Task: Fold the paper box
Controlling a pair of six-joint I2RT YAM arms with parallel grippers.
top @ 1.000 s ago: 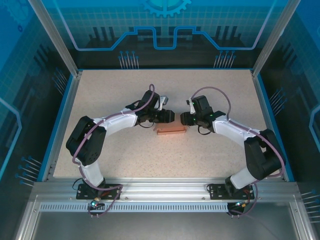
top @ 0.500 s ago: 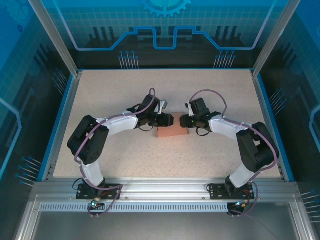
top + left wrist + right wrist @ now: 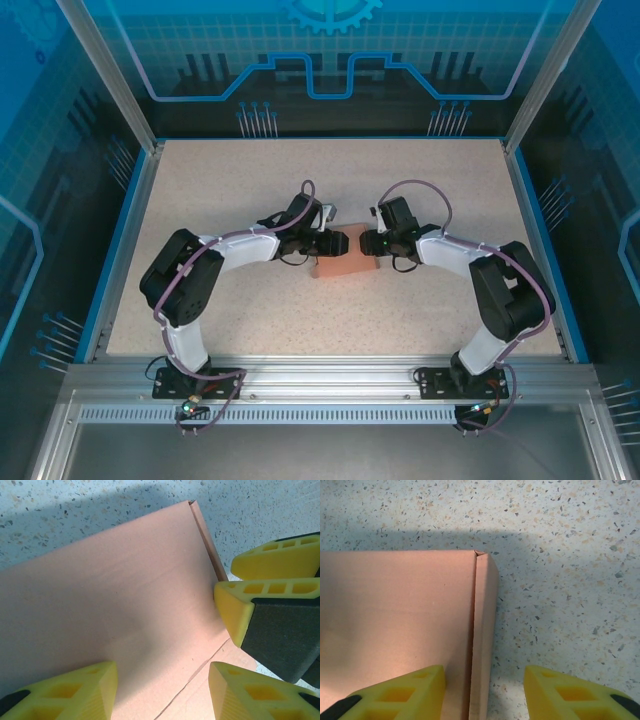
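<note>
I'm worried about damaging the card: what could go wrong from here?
1. The right gripper straddles the thin folded side wall of the paper box; closing there may crush it rather than crease it.
2. The left gripper sits close beside the right one's fingers, so they could collide.
3. Neither clamps the box, which lies loose on the table; a push may slide it.
</note>
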